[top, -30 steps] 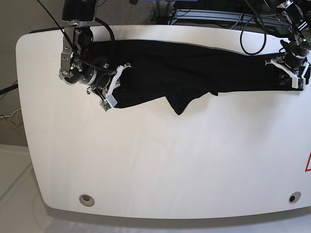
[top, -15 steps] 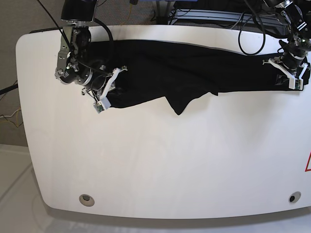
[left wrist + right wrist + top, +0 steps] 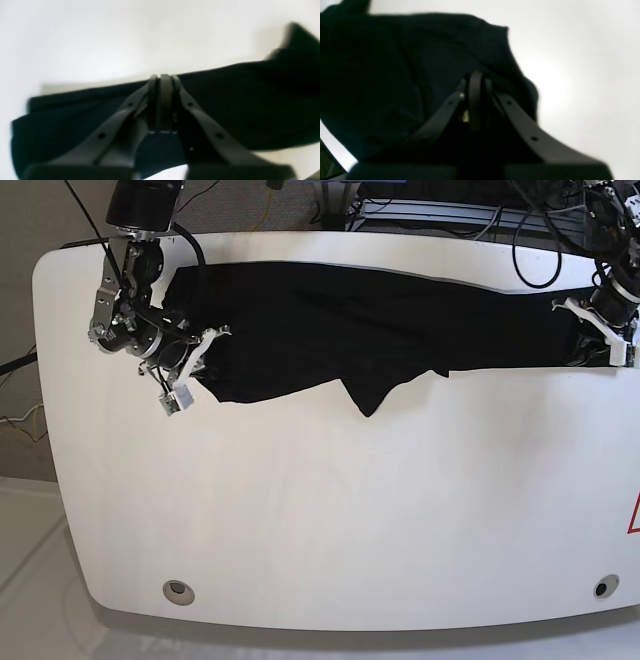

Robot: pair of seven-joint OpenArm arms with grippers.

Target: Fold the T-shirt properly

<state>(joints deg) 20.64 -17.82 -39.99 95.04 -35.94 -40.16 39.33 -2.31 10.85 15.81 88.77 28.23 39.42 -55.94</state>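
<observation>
Nearest me, bare white tabletop (image 3: 330, 520) fills the lower frame. Beyond it the T-shirt (image 3: 380, 330) lies as a long band along the upper edge, its long axis running left to right. My right gripper (image 3: 190, 365) at upper left and my left gripper (image 3: 600, 330) at upper right each hover above an end of it, jaws together and empty.

Matt black cloth T-shirt (image 3: 380, 330) on a smooth, faintly glossy white table (image 3: 330, 520).
</observation>
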